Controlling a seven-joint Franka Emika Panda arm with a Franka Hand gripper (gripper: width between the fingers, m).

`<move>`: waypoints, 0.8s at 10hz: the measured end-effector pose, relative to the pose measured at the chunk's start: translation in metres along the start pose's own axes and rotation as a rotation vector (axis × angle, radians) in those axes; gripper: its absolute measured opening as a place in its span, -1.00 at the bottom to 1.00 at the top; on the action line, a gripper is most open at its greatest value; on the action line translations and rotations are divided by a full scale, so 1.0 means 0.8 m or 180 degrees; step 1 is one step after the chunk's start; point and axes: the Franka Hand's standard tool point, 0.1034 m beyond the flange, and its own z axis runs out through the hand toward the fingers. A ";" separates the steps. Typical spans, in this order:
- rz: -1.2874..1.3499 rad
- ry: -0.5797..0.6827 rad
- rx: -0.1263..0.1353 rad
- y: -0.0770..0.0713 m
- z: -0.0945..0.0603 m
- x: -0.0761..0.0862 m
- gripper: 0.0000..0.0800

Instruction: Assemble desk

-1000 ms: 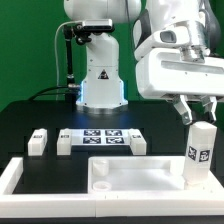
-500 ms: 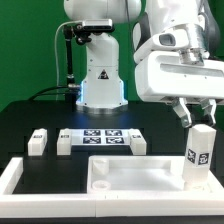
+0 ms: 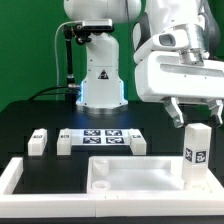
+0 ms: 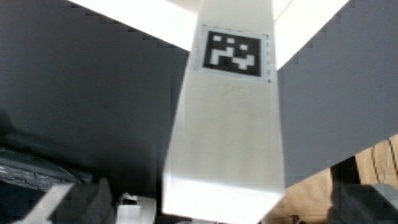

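Note:
The white tabletop panel [image 3: 120, 172] lies flat at the front of the table. One white leg [image 3: 197, 152] with a tag stands upright on its corner at the exterior view's right. My gripper [image 3: 196, 114] hangs just above that leg's top, jaws open, one finger either side and apart from it. In the wrist view the leg [image 4: 231, 120] fills the middle, with its tag facing the camera; my gripper [image 4: 222, 205] straddles it with dark fingers [image 4: 68, 203] wide of its sides. Three loose legs [image 3: 38, 141], [image 3: 65, 143], [image 3: 140, 143] lie farther back.
The marker board [image 3: 102, 138] lies between the loose legs. A low white border rail [image 3: 18, 178] runs along the exterior view's left and front of the tabletop. The robot base [image 3: 100, 80] stands behind on the black table.
My gripper has opened wider and its fingers stand a little farther from the leg's top. The leg stays upright on the tabletop.

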 end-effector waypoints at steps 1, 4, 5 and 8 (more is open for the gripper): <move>0.0000 0.0000 0.0000 0.000 0.000 0.000 0.62; 0.0000 -0.0001 0.0000 0.000 0.000 0.000 0.62; 0.0002 -0.0011 0.0002 0.001 0.000 0.000 0.62; 0.0320 -0.0704 0.0244 -0.007 -0.003 0.007 0.62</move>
